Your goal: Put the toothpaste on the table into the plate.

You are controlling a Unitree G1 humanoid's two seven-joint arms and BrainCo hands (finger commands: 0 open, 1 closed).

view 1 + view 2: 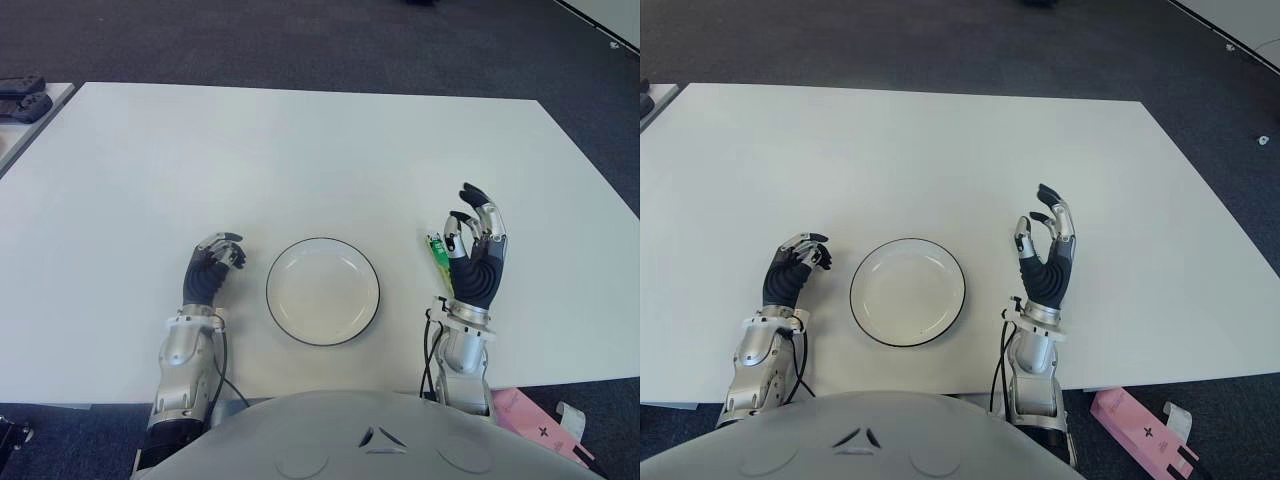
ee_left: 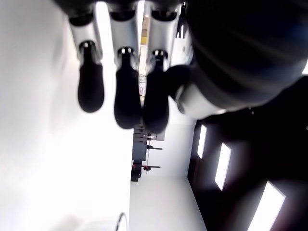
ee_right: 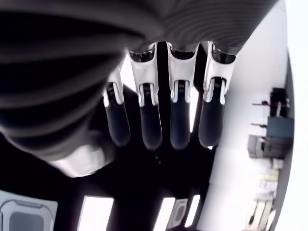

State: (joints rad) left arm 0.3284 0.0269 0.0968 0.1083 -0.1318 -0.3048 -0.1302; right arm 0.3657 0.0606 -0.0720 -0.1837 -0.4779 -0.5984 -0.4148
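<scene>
A white plate (image 1: 322,291) with a dark rim stands on the white table (image 1: 300,160) near its front edge, with nothing in it. The toothpaste (image 1: 438,262), a small green and white tube, shows just right of the plate, against the thumb side of my right hand (image 1: 470,245). That hand is raised above the table with its fingers stretched out, and its wrist view shows nothing between them. In the right eye view the hand hides the tube. My left hand (image 1: 212,265) shows left of the plate, fingers curled, holding nothing.
A pink box (image 1: 1140,432) lies on the floor past the table's front right corner. Black devices (image 1: 22,98) sit on a neighbouring table at the far left. Dark carpet surrounds the table.
</scene>
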